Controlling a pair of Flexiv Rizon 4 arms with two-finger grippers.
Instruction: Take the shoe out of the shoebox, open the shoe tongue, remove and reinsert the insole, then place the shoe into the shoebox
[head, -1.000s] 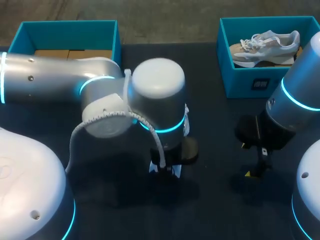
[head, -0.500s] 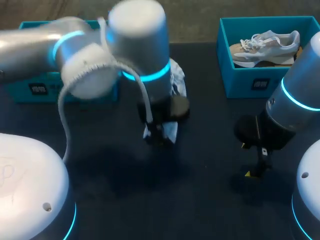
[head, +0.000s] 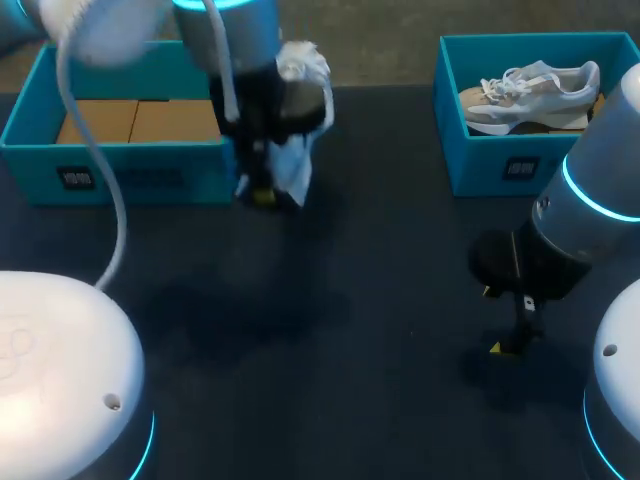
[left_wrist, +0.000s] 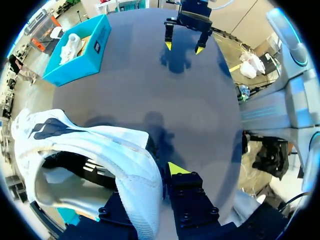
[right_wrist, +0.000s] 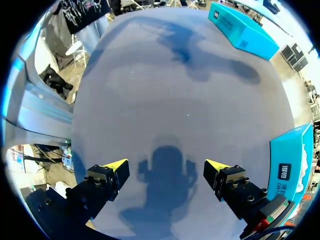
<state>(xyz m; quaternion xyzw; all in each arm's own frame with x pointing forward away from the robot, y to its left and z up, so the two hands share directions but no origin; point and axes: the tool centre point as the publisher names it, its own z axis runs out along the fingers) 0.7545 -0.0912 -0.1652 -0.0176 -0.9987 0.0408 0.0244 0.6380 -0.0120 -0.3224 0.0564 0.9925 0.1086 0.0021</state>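
I am clamping the shoe (left_wrist: 100, 150) by its collar in my left gripper (left_wrist: 160, 172) beside the shoebox (head: 130, 178) for placing, my right gripper (right_wrist: 166, 165) idling open, well clear.

Identify both arms by their smooth silver-white cylindrical links. The left arm (head: 230, 30) and the right arm (head: 600, 150) each carry a glowing cyan ring (head: 590, 203) at the joint. A thin white cable (head: 118, 215) loops down from the left arm. The near-left domed housing (head: 60, 360) and the near-right domed housing (head: 615, 400) are white with cyan edge lighting; you will find a small dark screw (head: 112, 402) on the near-left one. The right gripper (right_wrist: 167, 165) has black finger blocks with recessed screws and yellow tips.
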